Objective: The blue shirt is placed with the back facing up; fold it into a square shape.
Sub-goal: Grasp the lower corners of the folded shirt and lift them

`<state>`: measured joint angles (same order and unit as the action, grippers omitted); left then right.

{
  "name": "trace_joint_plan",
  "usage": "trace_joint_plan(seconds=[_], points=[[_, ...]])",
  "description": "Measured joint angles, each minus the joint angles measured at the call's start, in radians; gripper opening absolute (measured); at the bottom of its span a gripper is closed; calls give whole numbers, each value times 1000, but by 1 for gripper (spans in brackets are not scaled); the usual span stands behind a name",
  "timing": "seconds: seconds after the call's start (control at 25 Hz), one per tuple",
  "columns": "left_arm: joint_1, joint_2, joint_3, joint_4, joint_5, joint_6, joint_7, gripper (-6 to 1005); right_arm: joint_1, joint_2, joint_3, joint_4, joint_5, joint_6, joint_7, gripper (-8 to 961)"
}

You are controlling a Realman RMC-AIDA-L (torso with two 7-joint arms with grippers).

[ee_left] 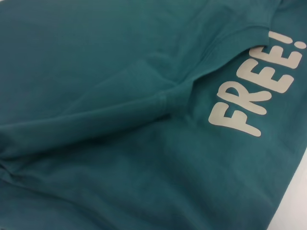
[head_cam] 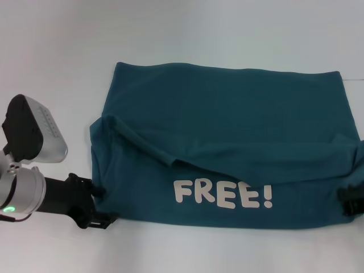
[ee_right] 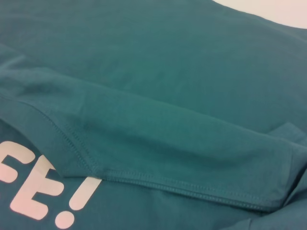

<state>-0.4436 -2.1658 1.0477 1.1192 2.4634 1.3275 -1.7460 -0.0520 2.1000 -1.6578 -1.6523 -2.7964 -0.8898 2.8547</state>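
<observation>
The blue shirt (head_cam: 227,131) lies spread across the white table as a wide rectangle. A folded flap with a hemmed edge runs across its middle. White letters "FREE!" (head_cam: 223,194) show on its near strip. My left gripper (head_cam: 98,207) is at the shirt's near left corner, touching the cloth edge. At the near right edge is my right gripper (head_cam: 352,202), mostly cut off by the picture's border. The left wrist view is filled by the shirt (ee_left: 120,96) and its letters (ee_left: 254,96). The right wrist view shows the shirt's hemmed flap (ee_right: 168,143) and the last letters (ee_right: 33,191).
The white table (head_cam: 170,34) lies under the shirt, with bare surface far, left and near. My left arm's silver and black wrist housing (head_cam: 34,128) stands left of the shirt.
</observation>
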Motion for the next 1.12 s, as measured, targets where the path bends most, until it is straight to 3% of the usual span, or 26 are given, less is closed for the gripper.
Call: trace_joint_plan(seconds=[0.36,0.64,0.88,1.12], points=[[-19,0,5,-39,0,-1,-3,657,3,-2,8,2,-1,-2,0,33],[-20,-1,14,-39,-8,11,-3,531,3,-2,13,7,-3,-4,0,33],[-21,0,15,-24,-9,61,15,337,3,-2,16,7,-11,-8,0,33],[-15,0,16,13,-9,196,44,97,-1,-2,2,0,-21,-28,-11,32]])
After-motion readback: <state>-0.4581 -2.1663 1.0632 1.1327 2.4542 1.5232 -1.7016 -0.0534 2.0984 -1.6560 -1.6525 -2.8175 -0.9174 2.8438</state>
